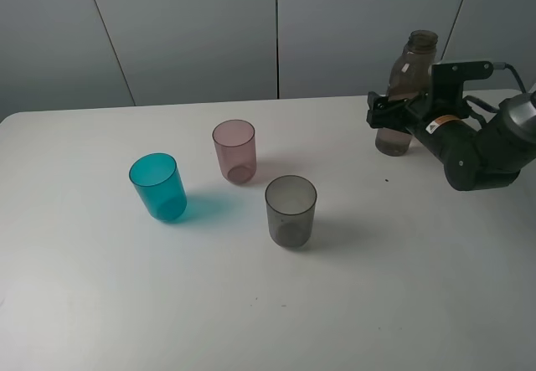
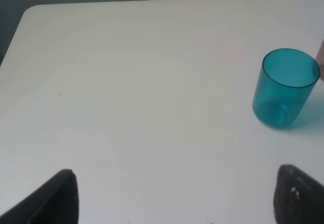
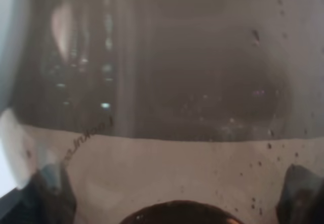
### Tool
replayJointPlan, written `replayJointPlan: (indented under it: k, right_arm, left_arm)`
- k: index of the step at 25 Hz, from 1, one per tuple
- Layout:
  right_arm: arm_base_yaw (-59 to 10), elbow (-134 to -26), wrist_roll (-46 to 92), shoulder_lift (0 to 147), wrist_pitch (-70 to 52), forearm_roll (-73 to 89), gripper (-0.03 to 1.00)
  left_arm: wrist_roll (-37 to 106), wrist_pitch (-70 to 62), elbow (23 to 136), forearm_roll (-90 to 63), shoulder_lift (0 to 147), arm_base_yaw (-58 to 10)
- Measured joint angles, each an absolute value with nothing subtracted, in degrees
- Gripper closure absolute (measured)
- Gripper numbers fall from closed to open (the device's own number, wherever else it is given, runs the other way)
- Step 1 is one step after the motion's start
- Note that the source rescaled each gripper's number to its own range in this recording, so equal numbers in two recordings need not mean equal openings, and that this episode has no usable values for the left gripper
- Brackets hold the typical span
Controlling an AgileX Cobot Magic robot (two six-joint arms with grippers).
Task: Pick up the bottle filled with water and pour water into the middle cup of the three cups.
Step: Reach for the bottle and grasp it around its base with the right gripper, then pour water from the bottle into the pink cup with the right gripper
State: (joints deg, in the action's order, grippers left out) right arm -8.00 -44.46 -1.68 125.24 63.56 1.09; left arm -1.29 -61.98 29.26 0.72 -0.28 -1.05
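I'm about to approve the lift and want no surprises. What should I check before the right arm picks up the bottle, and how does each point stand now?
1. The bottle stands upright on the table: ok.
2. The bottle sits between the fingers of the right pincer: ok, it fills the right wrist view.
3. The right pincer is shut firmly on the bottle: cannot tell.
4. The bottle neck is uncapped for pouring: ok, it looks open.
5. The pink middle cup is upright with its mouth free: ok.
6. The left pincer is out of the way: ok, it is open and short of the teal cup.
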Motion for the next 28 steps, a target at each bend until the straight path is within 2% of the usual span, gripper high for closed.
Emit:
replayJointPlan:
  k: [2, 3, 4, 5, 6, 16, 23, 28]
  right_arm:
    - [-8.00, -44.56, -1.68, 125.24, 63.56, 1.09, -0.02]
    - [-8.00, -44.56, -1.68, 125.24, 63.56, 1.09, 0.13]
    - [-8.00, -44.56, -1.81, 125.24, 63.56, 1.09, 0.41]
    - [-8.00, -44.68, -2.27, 125.24, 63.56, 1.09, 0.83]
    - [-8.00, -44.68, -2.63, 125.24, 63.56, 1.09, 0.97]
    - [-7.97, -44.68, -4.07, 125.12, 63.39, 0.00, 0.96]
    - [-10.55, -44.58, -4.88, 118.23, 52.49, -1.08, 0.96]
    - [-14.01, -44.58, -2.13, 113.24, 49.65, 1.57, 0.96]
  left_arm:
    - [-1.29, -61.98, 29.26, 0.72, -0.28, -1.05]
    - [-1.29, -61.98, 29.26, 0.72, -0.28, -1.05]
    - [-1.29, -61.98, 29.26, 0.72, -0.28, -1.05]
    - [-1.29, -61.98, 29.26, 0.72, -0.28, -1.05]
    - [-1.29, -61.98, 29.26, 0.72, -0.28, -1.05]
    - [-1.29, -61.98, 29.26, 0.72, -0.28, -1.05]
    - [-1.29, -61.98, 29.26, 0.72, -0.28, -1.05]
    - [-1.29, -61.98, 29.26, 0.72, -0.28, -1.05]
